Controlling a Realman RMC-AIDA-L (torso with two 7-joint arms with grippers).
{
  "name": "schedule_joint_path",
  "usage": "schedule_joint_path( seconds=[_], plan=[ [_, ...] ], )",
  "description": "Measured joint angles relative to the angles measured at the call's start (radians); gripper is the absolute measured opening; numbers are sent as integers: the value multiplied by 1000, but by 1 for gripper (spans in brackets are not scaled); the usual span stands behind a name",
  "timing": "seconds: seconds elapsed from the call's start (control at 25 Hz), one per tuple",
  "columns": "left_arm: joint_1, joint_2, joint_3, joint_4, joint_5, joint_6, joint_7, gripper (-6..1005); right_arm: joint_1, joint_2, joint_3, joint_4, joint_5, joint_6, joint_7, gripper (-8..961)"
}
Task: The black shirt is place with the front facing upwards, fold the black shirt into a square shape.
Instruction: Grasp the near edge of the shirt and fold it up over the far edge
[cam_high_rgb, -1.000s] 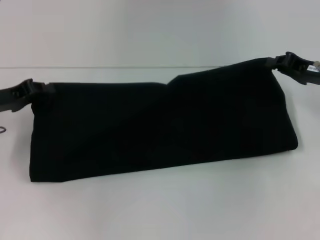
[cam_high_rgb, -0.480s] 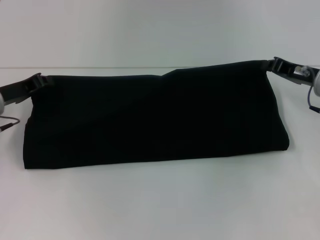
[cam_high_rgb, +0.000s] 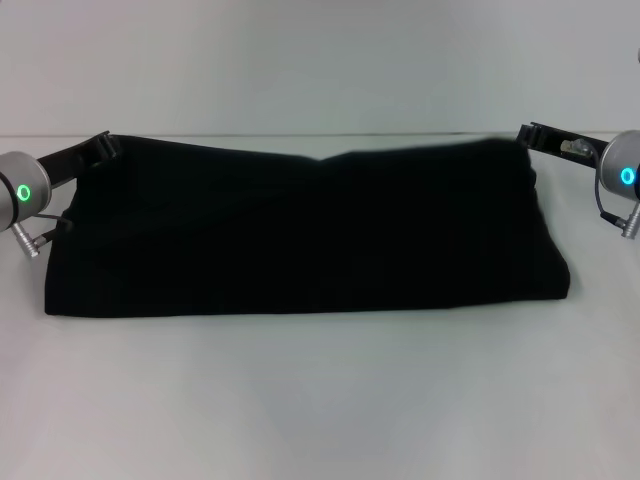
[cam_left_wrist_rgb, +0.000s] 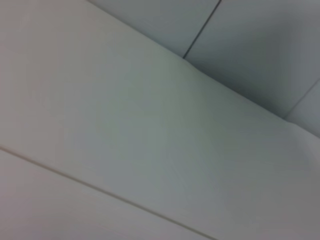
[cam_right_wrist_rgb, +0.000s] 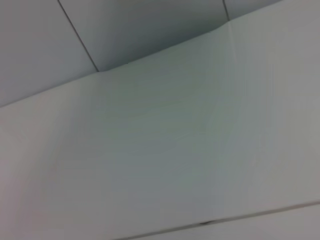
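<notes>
Now black shirt (cam_high_rgb: 300, 230) hangs lower, top edge levelled since a second ago; left claw (cam_high_rgb: 100, 148) and right claw (cam_high_rgb: 527, 133) each clenched on a far corner, fold underway.

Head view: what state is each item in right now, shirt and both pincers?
black shirt: folded into a long band, front edge on the table, far corners held up.
left pincer: at the shirt's far left corner, gripping it.
right pincer: at the shirt's far right corner, gripping it.
</notes>
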Motion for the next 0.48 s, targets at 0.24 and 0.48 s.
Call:
schedule_joint_path(
  seconds=[0.24, 0.48],
  plan=[
    [-12, -5, 10, -34, -75, -78, 49, 37, 0, 1, -8, 10, 62, 8, -77, 97],
    [-17, -6, 10, -76, -225, -94, 245, 99, -12, 1, -14, 15, 114, -18, -154, 350]
  ],
)
